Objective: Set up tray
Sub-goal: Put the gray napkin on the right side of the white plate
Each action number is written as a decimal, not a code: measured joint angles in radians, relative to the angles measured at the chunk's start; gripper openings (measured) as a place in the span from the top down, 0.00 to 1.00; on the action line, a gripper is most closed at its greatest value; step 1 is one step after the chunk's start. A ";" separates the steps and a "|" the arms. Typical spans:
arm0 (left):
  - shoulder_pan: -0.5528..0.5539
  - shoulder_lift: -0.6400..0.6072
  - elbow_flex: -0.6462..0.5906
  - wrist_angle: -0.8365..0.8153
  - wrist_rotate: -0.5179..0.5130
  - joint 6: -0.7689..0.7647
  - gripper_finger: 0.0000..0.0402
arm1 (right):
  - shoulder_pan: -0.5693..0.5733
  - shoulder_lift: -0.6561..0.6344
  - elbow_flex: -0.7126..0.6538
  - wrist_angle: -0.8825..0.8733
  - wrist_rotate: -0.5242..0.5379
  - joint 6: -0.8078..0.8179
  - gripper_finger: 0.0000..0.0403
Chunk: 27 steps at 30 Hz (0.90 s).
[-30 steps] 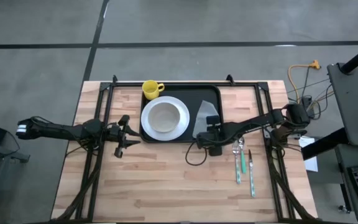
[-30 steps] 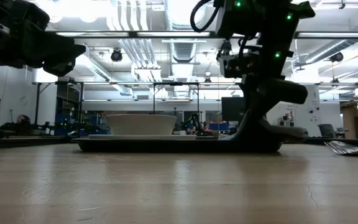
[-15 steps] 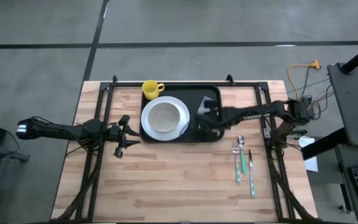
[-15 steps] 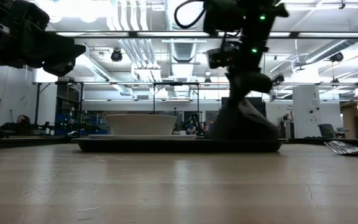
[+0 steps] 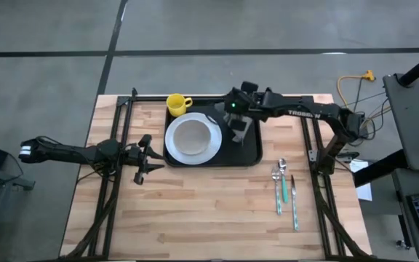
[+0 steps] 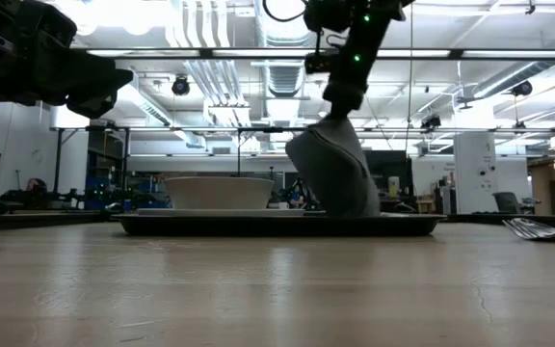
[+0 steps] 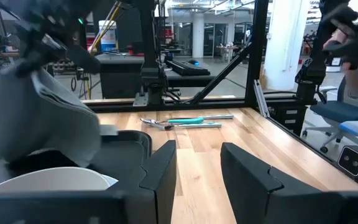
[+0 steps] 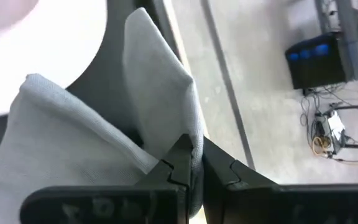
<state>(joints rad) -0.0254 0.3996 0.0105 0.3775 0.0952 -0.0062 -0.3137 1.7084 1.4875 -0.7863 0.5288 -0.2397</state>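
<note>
The black tray [image 5: 250,157] lies at the table's far middle. It carries a white plate [image 5: 193,138] and a yellow mug [image 5: 178,104]. My right gripper [image 5: 228,113] is above the tray's far right part, shut on a grey napkin [image 5: 241,126], which hangs below it in the low view [image 6: 340,178]. My left gripper [image 5: 145,159] is open and empty, left of the tray's near left corner; it also shows in the left wrist view [image 7: 197,168]. My right gripper pinches a bunched upper fold of the napkin [image 8: 190,144] between its two fingers, coming from above. The napkin hangs slack below the fingers, and its lower end [image 6: 350,207] reaches down to the tray. One layer or several, I cannot tell.
A fork, a spoon and a green-handled piece of cutlery [image 5: 286,188] lie on the wood right of the tray's near corner. Black frame rails [image 5: 115,145] run along the table's left and right sides. Bare wood [image 5: 195,211] lies toward the near edge.
My right gripper has gone up and toward the table's far edge, a little leftward, still shut on the napkin. The napkin, which lay flat on the tray's right part, has been drawn up and now hangs, with only its lower end at the tray.
</note>
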 joint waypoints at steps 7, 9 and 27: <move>0.000 0.000 0.000 0.000 0.000 0.000 0.73 | -0.005 0.000 0.029 0.001 0.120 0.026 0.98; 0.000 0.000 0.000 0.000 0.000 0.000 0.73 | -0.011 0.000 0.029 0.009 0.127 0.012 0.98; 0.000 0.000 0.000 0.000 0.000 0.000 0.73 | -0.273 0.000 0.079 0.116 -0.108 0.031 0.98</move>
<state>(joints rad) -0.0257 0.3992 0.0105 0.3775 0.0952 -0.0063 -0.5864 1.7081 1.5664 -0.6701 0.4208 -0.2083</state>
